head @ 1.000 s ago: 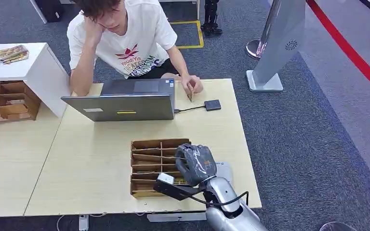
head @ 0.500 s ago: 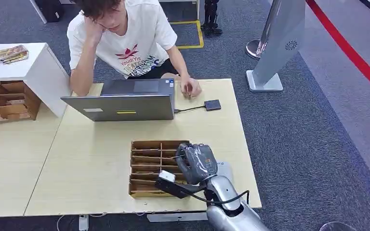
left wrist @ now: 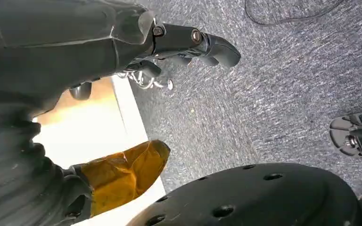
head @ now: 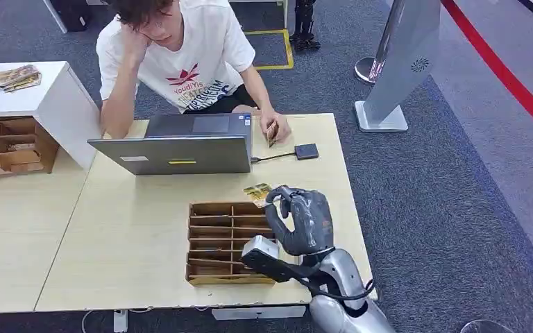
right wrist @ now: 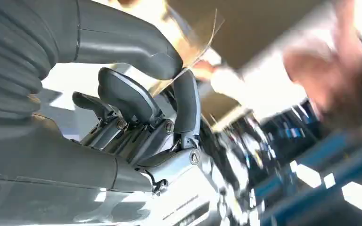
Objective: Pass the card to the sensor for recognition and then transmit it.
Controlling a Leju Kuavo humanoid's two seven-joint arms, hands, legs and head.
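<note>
The right robot hand (head: 307,220) is pinching the card (head: 257,190) between thumb and a finger above the divided cardboard tray (head: 216,236) on the table (head: 132,222) — a thin edge hold that risks slipping on the reach to the black sensor (head: 306,151) — the person's hand (head: 275,127) is resting beside it.

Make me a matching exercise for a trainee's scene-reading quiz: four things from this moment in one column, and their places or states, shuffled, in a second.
Things:
1. card
2. black sensor
3. cardboard organizer
4. laptop

Places or states:
A. open, in front of the seated person
B. pinched in the right hand, above the table
C. lying flat, wired to the laptop
D. on the table's near part, beside the right hand

Pairs: 1-B, 2-C, 3-D, 4-A
</note>
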